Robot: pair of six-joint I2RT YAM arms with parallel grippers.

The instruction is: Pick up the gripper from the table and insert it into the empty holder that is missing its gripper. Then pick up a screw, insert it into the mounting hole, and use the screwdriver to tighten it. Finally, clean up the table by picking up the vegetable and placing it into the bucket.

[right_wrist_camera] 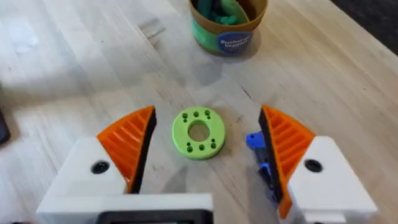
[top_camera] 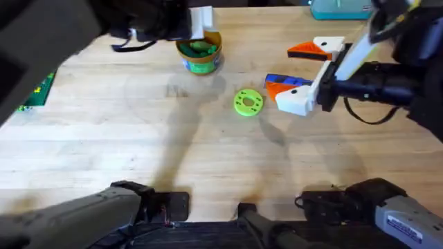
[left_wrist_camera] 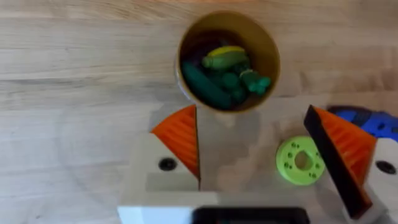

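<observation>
The bucket (top_camera: 199,54) (left_wrist_camera: 227,59) (right_wrist_camera: 228,28) stands at the back of the table and holds the vegetable (left_wrist_camera: 208,84) among several green toy pieces. My left gripper (top_camera: 201,24) (left_wrist_camera: 249,118) hovers above it, open, with nothing between its orange pads. My right gripper (top_camera: 280,68) (right_wrist_camera: 206,115) is open and low over the table. The blue screwdriver (top_camera: 285,80) (right_wrist_camera: 258,149) (left_wrist_camera: 367,118) lies on the wood between its fingers, close to one pad (right_wrist_camera: 283,146). The loose gripper part, the holder and the screw are out of view.
A flat lime-green disc with holes (top_camera: 248,102) (right_wrist_camera: 198,132) (left_wrist_camera: 300,160) lies mid-table in front of the right gripper. A green board (top_camera: 38,90) sits at the left edge and a teal box (top_camera: 339,8) at the back right. Bare wood spreads across the front.
</observation>
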